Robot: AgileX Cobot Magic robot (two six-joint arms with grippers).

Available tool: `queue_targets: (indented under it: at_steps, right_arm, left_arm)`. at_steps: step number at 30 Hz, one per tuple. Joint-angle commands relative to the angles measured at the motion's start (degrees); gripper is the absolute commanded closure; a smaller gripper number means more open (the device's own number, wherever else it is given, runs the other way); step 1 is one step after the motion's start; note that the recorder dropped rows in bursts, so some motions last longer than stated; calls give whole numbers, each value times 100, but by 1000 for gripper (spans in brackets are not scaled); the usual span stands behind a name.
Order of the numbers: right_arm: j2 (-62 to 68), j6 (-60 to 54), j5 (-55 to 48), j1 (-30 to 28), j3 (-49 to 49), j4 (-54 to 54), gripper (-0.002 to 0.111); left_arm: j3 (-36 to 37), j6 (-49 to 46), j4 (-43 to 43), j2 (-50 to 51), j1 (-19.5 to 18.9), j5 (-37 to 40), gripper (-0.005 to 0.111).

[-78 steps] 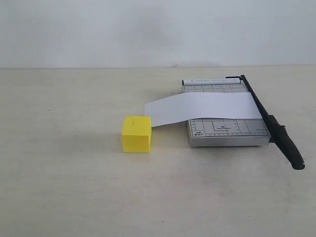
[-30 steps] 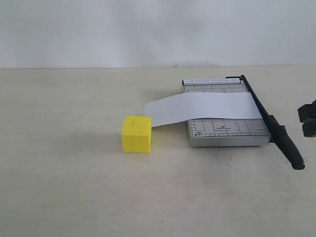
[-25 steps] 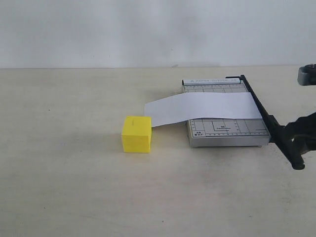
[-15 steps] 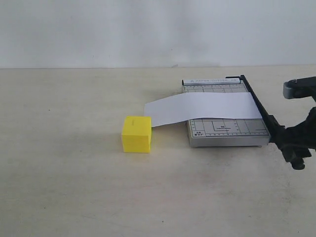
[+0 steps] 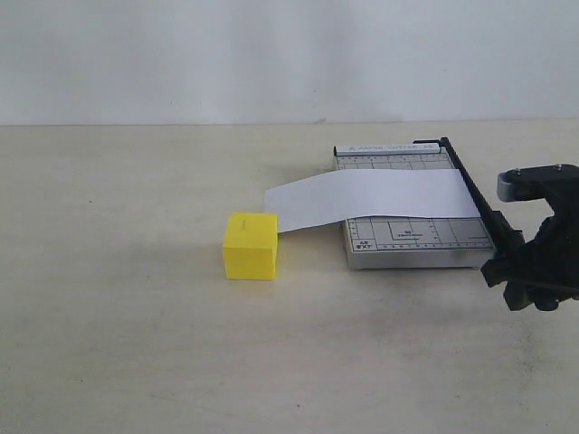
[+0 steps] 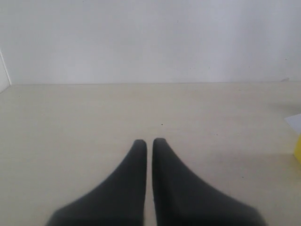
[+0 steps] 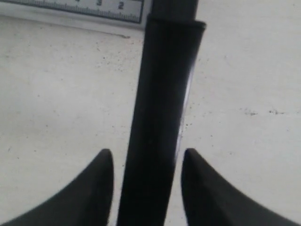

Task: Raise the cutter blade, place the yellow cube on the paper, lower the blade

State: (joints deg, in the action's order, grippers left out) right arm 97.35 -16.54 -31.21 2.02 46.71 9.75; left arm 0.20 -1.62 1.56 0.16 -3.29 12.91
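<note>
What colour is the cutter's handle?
Black, slightly glossy. The handle shows best in the right wrist view.

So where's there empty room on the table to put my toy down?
Lots of bare table left of the yellow cube and all along the near side. Crowded on the right: the paper lies across the trimmer, and the right claw straddles the cutter blade handle.

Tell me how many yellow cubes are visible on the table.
1. The yellow cube sits on the table beside the free end of the paper, left of the grey trimmer. Nothing suggests that another is hidden.
</note>
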Motion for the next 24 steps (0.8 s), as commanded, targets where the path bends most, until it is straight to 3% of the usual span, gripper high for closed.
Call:
queue_targets:
  at_steps: [1,3,10,24]
  right_arm:
    - [-23,-81,99,-18,41,21,100]
    - [-23,-81,125,-18,41,21,108]
    - [-481,-68,151,-18,83,47,104]
    - [-1239,-68,-416,-18,1343,208,104]
  left_arm:
    - [-20,46,57,-16,-15,-111,102]
    - [-20,46,57,-16,-15,-111,102]
    - [-20,46,57,-16,-15,-111,102]
    - [-20,46,57,-16,-15,-111,102]
